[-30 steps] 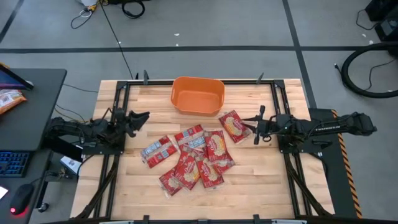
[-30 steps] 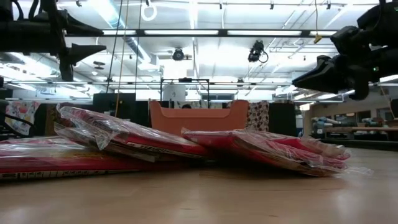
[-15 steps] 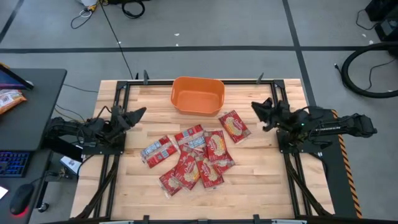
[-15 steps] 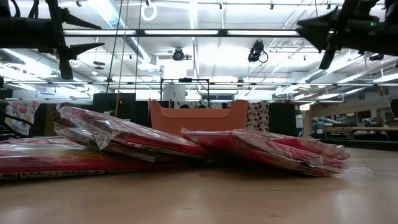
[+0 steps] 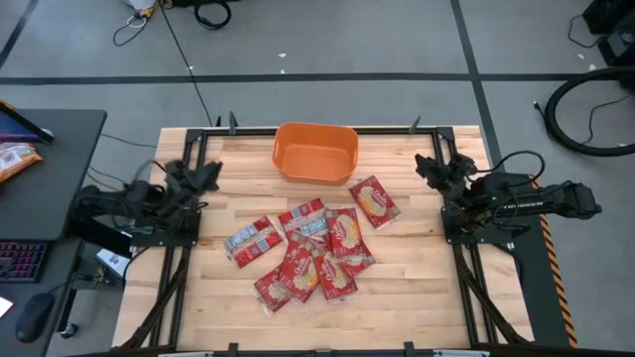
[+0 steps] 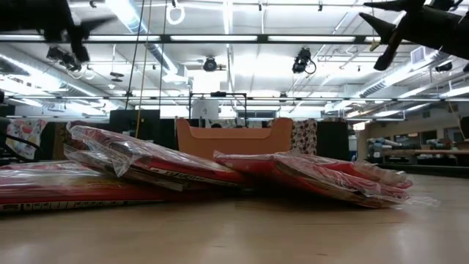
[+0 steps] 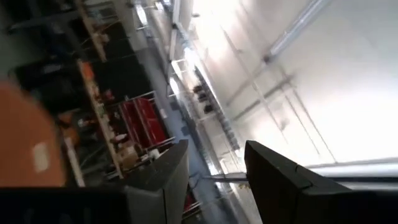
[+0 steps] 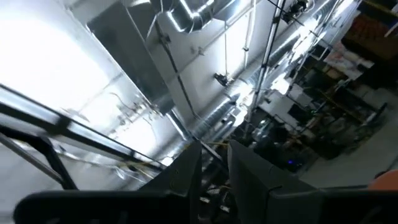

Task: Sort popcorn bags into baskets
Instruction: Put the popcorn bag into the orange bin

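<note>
Seen from table height, only the upper wall of the orange basket (image 6: 234,137) peeking over the heap, lower part hidden behind crinkled wrappers. Rounded-corner plastic tub (image 5: 316,152) at the far edge of the slatted wooden table (image 5: 417,288). Just in front of the basket, flat glossy red popcorn bags (image 5: 308,248) overlapping in a loose pile, one bag (image 5: 372,201) lying apart nearer the basket's right corner. Left of the basket, left gripper (image 5: 205,175) raised, blurred, fingers (image 7: 283,180) parted, grasping nothing. Right of the basket, right gripper (image 5: 430,167) lifted, fingers (image 8: 249,168) narrowly parted, empty.
</note>
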Tool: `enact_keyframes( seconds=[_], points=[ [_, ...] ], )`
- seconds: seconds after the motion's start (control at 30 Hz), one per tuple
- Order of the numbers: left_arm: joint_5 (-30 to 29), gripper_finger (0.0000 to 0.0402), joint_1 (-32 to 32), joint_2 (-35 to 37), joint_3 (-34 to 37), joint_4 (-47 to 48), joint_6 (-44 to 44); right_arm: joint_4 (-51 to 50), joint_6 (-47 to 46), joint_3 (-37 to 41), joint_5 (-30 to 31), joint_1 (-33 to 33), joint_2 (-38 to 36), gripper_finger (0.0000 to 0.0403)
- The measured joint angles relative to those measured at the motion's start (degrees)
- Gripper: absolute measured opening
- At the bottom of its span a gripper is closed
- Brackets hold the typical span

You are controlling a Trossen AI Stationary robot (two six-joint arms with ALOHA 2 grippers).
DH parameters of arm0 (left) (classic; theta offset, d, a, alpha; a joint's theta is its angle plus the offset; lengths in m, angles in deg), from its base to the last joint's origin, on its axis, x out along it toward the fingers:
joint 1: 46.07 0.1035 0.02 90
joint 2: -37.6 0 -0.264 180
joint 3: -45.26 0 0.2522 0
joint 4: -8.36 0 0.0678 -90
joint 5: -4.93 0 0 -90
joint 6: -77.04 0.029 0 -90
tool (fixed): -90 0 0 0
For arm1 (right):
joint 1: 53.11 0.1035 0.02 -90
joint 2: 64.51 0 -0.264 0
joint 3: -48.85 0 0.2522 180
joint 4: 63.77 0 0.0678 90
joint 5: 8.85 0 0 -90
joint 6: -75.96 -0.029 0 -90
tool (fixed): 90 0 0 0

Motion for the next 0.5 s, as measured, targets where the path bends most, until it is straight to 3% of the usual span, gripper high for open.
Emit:
enact_keyframes(
  seconds=[0.1,0.3,0.5],
  points=[
    [2.3,0.0160,0.0,-6.6,-6.8,0.9,7.3,0.5,-5.8,-0.9,0.4,0.0,0.0,0.0084],
    [9.3,0.0160,0.0,-20.8,-19.6,8.2,19.6,0.3,-2.8,-3.2,4.8,0.0,1.1,0.0084],
    [13.7,0.0160,-0.1,-31.2,-26.4,20.0,15.3,0.0,-2.3,-3.7,2.7,0.0,3.2,0.0084]
  ],
)
